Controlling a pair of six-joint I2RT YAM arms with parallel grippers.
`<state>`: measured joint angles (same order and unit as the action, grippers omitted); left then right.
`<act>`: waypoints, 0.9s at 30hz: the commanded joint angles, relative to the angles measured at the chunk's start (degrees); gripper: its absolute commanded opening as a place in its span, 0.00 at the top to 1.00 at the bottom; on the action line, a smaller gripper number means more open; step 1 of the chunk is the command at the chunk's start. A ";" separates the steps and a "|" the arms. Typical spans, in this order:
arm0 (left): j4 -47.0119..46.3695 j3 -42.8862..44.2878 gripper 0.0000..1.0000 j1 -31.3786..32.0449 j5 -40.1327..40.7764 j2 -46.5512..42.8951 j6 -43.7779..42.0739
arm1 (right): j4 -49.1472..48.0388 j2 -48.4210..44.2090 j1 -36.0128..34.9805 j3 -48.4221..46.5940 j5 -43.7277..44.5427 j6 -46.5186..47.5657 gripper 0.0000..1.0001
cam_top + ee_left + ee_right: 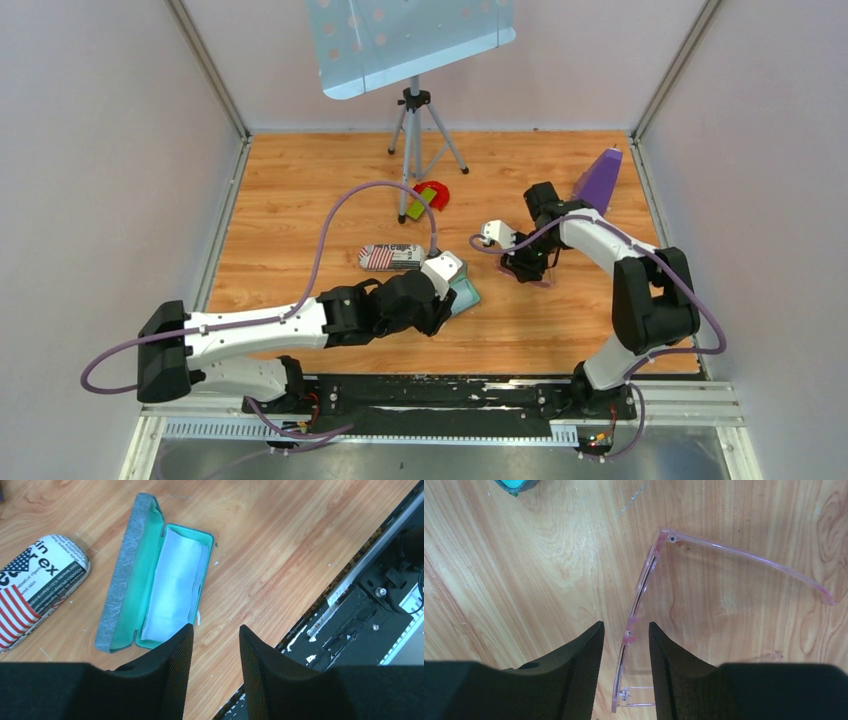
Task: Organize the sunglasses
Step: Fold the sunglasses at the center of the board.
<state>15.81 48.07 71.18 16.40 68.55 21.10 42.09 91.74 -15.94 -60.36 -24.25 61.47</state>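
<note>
Light wood counter (300,190) boxed in by plain white walls, with a tripod stand (413,130) at the back. The sunglasses (644,575) lie flat on the wood, right of centre in the overhead view. From the right wrist, the pale pink front runs from upper middle down into the gap of the right hand (625,626). Its fingers are apart with space either side of the frame, not pinching. The left hand (215,627) is apart too and empty, just below an open grey case (142,575) with a pale cloth (175,585) inside. A flag-print case (35,580) sits just left of centre on the counter.
</note>
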 commanded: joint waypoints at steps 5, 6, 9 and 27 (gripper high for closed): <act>-0.73 -2.22 0.57 0.45 4.42 -3.23 1.11 | 1.20 2.45 1.00 -0.73 -0.23 -0.81 0.71; -0.76 -2.34 0.57 0.52 4.47 -3.37 1.00 | 1.10 2.81 1.00 -0.99 0.02 -1.09 0.73; -0.70 -2.38 0.57 0.46 5.02 -3.49 1.36 | 0.83 3.96 1.00 -1.25 1.45 -1.43 0.75; 4.63 14.29 0.44 -0.78 15.87 5.13 7.01 | 21.05 -38.30 -1.30 5.17 -4.09 14.34 1.00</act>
<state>19.92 56.16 70.85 30.50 68.07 26.68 51.18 57.91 -15.75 -58.67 -26.41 68.45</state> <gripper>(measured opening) 0.557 0.024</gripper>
